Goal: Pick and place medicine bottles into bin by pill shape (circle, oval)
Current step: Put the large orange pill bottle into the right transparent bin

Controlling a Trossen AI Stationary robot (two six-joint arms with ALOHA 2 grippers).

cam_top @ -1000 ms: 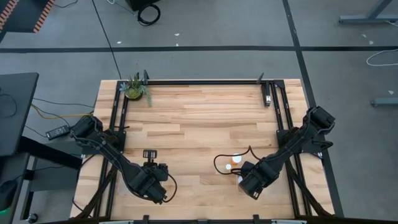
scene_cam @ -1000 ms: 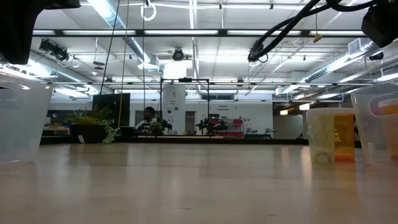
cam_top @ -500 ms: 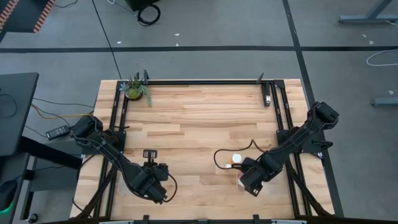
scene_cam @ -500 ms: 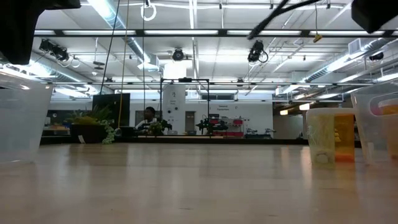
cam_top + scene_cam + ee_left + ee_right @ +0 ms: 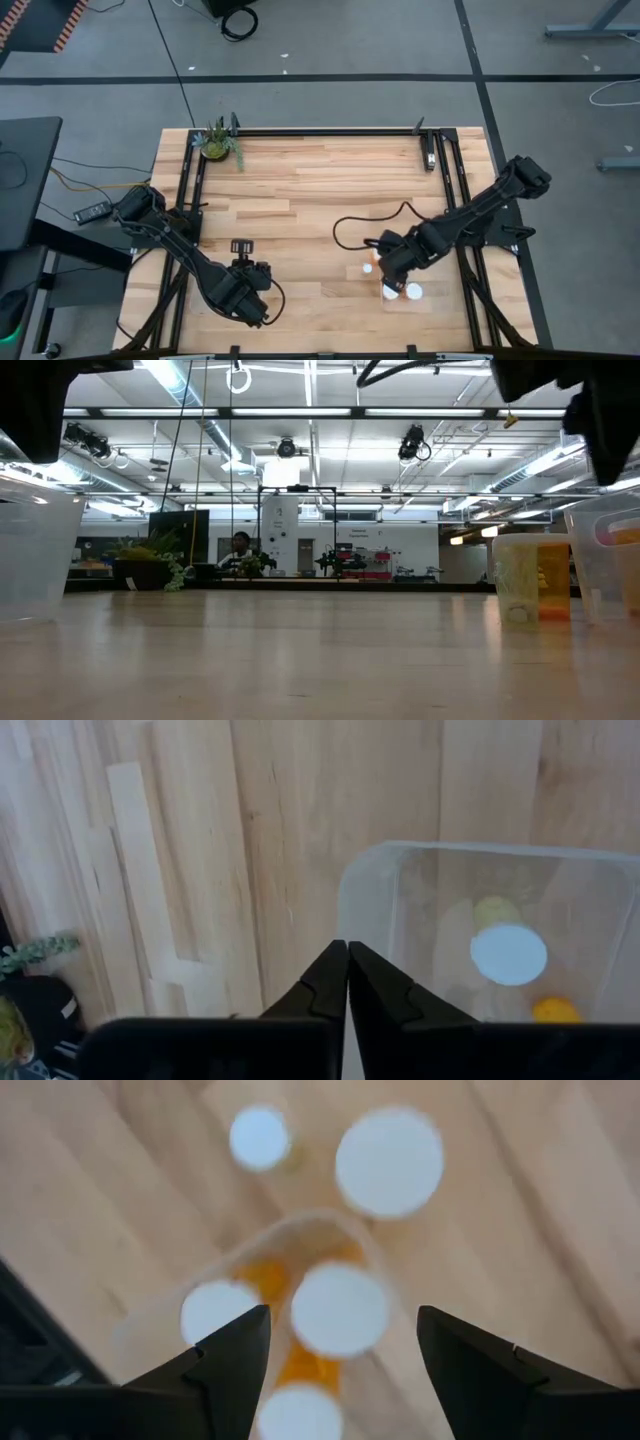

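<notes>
Pale wooden planks make up the bench (image 5: pixel 320 190), with a small potted plant (image 5: pixel 217 143) at its upper left in the high view. We see the right gripper (image 5: pixel 343 1342) hanging over the lower right of the bench, its fingers (image 5: pixel 232 1352) spread wide and pinching nothing. Beneath it in the right wrist view sits a clear bin (image 5: pixel 152 1320) holding three white-capped medicine bottles (image 5: pixel 340 1309), while two more caps — one small (image 5: pixel 259 1137), one larger (image 5: pixel 389 1161) — stand on the wood just beside the bin. From above, white caps (image 5: pixel 413 292) show near that gripper. The left gripper (image 5: pixel 347 982) waits at the lower left, fingers pressed together, over the edge of another clear bin (image 5: pixel 370 885) that holds a white-capped bottle (image 5: pixel 508 953).
</notes>
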